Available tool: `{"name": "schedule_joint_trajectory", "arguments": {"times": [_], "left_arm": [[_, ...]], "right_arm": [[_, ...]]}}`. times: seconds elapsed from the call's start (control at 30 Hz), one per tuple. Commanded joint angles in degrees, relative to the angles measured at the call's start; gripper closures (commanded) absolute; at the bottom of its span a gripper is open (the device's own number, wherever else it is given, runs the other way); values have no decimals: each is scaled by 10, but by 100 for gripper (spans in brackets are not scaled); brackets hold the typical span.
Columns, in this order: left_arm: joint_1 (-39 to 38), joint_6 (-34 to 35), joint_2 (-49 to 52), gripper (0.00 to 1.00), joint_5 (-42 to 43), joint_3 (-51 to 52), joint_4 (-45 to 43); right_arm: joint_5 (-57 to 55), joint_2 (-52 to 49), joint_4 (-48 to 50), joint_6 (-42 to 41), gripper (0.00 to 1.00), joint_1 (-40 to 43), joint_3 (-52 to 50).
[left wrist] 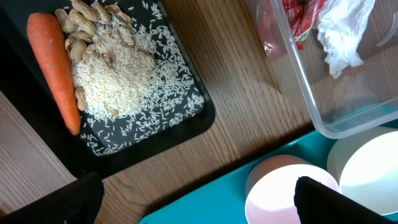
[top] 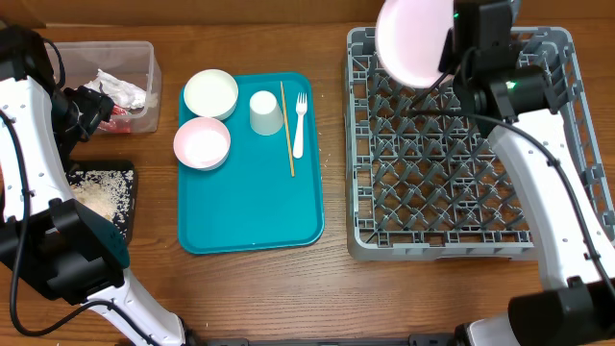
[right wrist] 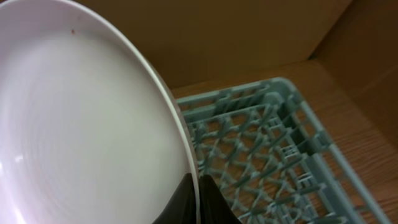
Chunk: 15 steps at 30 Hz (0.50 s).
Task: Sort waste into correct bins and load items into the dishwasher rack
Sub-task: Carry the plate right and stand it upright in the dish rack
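Overhead, the right end effector (top: 448,60) is gripping the plate (top: 413,40) above the rack's (top: 452,192) far left corner. The bowls (top: 210,93), cup (top: 265,112), fork (top: 299,120) and stick (top: 286,125) are lying on the teal tray (top: 250,211).

From the left wrist, the left end effector (left wrist: 199,202) is hanging wide open and empty. The carrot (left wrist: 55,68) and scraps (left wrist: 115,74) are sitting in the black tray (left wrist: 193,118), the wrapper (left wrist: 298,18) and napkin (left wrist: 339,31) in the tub (left wrist: 298,81).

From the right wrist, fingers (right wrist: 186,202) are pinching the plate's rim.

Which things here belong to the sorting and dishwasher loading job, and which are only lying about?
Belong to the job: plate, grey rack, white bowl, pinkish bowl, cup, fork, wooden stick, carrot, food scraps, red wrapper, napkin, clear tub, black tray.
Only lying about: teal tray, table, cardboard wall.
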<state>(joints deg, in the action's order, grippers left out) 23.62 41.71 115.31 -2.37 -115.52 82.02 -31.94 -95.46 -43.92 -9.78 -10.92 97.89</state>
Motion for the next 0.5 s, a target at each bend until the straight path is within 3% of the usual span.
{"name": "schedule_joint_trajectory", "arguments": {"times": [0.0, 0.1, 0.27, 0.47], "left_arm": [[-4, 7, 2, 0, -6, 1, 0], [-4, 7, 2, 0, -6, 1, 0], [-4, 7, 2, 0, -6, 1, 0], [-4, 7, 2, 0, -6, 1, 0]], "right_arm": [[-78, -35, 35, 90, 96, 24, -3], [-126, -75, 57, 147, 96, 33, -3], [-240, -119, 78, 148, 96, 33, -3], [-240, -137, 81, 148, 96, 33, -3]]}}
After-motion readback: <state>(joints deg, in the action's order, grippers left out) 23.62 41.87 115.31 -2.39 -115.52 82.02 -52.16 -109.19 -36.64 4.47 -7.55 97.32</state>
